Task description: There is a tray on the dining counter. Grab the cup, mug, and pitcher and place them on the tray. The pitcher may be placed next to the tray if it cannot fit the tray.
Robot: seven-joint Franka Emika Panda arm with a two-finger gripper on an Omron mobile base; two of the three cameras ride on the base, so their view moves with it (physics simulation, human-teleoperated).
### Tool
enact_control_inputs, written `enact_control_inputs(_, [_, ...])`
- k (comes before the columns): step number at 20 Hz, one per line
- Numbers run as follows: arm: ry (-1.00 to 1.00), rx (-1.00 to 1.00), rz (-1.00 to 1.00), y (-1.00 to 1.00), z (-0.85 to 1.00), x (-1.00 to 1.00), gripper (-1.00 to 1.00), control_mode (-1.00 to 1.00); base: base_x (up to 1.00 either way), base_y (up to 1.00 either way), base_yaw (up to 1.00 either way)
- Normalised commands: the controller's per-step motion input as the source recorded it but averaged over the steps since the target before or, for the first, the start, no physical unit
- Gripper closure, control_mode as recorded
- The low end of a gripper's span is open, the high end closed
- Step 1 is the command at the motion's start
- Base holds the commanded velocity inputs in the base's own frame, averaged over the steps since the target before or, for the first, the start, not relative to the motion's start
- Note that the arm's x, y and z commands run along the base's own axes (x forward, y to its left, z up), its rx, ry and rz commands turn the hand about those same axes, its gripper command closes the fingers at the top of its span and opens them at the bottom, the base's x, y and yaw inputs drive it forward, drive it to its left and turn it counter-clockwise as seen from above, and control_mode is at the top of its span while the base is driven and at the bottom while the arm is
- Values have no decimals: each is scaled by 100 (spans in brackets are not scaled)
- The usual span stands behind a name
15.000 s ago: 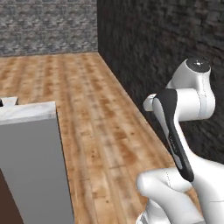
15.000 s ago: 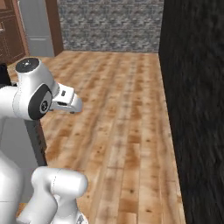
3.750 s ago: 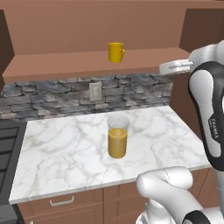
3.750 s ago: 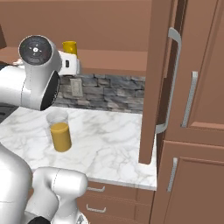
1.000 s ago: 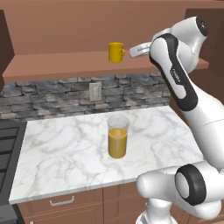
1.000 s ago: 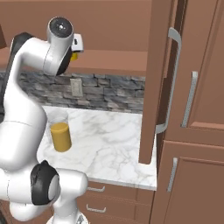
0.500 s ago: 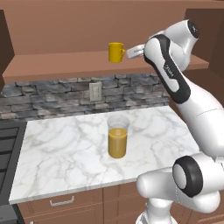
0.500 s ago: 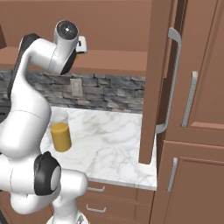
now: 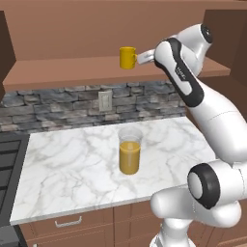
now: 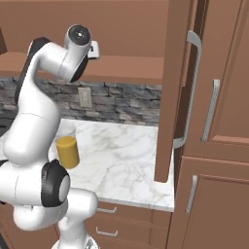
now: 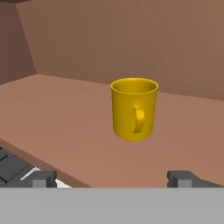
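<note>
Mug (image 11: 134, 114) upright on wooden shelf (image 11: 65, 118), dead ahead of gripper (image 11: 114, 178), centred between wide-open, empty jaws, not yet touched. Looks light, rigid, glossy, likely slippery; handle faces the hand, so pinch across the body.

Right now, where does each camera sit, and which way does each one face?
Left base view: behind the arm's left, facing the marble counter, pitcher and shelf; arm at right reaches the end effector toward the mug.
Right base view: behind the arm's right, facing counter and cabinet door; arm at left.
Hand view: on the hand, facing the mug, handle toward camera; open fingertips at bottom.
Both base views share the pitcher.
</note>
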Motion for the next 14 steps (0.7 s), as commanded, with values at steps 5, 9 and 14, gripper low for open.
enact_control_inputs(5, [0, 0, 1, 0, 0, 28, -100, -100, 0, 0, 0])
enact_control_inputs(9, [0, 0, 2, 0, -2, 22, -100, -100, 0, 0, 0])
enact_control_inputs(14, [0, 0, 1, 2, -3, 29, -100, -100, 0, 0, 0])
